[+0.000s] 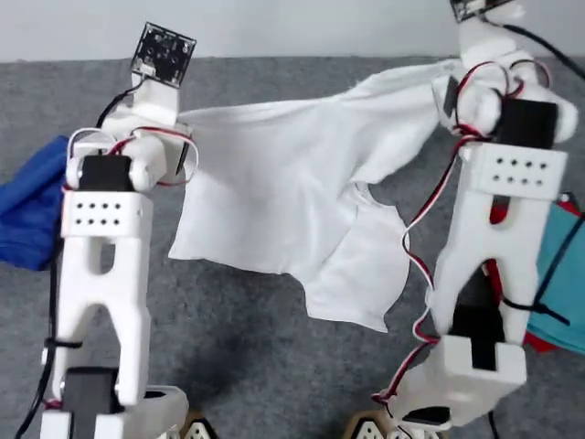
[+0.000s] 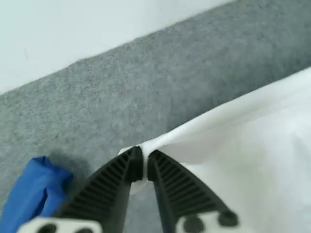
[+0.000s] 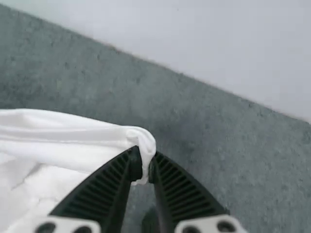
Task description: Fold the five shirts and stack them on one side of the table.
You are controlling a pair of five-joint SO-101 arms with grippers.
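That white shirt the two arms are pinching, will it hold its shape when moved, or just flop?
Probably floppy: the white shirt sags and creases between the left gripper and right gripper, each shut on an edge. It seems light, as such small pinches carry it. Its loose lower part will likely drag and bunch on the table.

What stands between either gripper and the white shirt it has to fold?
Nothing visible does. The left gripper and the right gripper are each shut on an edge of the white shirt, which spans the table between them.
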